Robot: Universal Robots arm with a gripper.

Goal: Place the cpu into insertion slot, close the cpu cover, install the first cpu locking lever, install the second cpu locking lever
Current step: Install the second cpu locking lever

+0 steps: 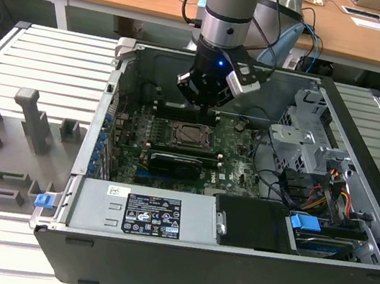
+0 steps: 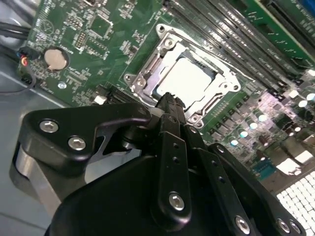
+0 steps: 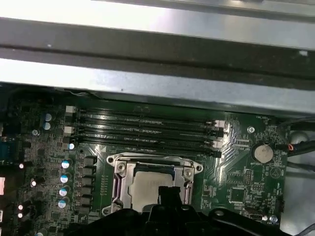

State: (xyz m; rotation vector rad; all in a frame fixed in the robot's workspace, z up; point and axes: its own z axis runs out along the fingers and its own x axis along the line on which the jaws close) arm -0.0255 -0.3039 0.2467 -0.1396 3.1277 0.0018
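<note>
Cpu (image 2: 186,78) lies flat in the insertion slot (image 2: 147,96), its silvery top showing through the square window of the cpu cover (image 2: 219,96), which is folded down over the socket in both wrist views. The gripper (image 2: 170,101) hangs directly above that socket; in the second wrist view its narrow black fingertip sits over the near edge of the chip, though whether it actually touches the metal cannot be told. The fingers (image 2: 171,132) appear drawn together into one slim stack (no gap shows between them), and nothing is held in them.

Just beyond the fingertip, on the far side of the socket, run the long dark memory slots (image 3: 147,130), parallel to each other. Off to one side of the fingers a round coin battery (image 2: 54,57) sits on the green motherboard (image 2: 93,44), near a bundle of dark cables.

In the exterior view the arm (image 1: 227,17) comes down into the open computer case (image 1: 365,142), and the gripper (image 1: 200,104) is poised over the cpu (image 1: 191,134) at the middle of the board.
</note>
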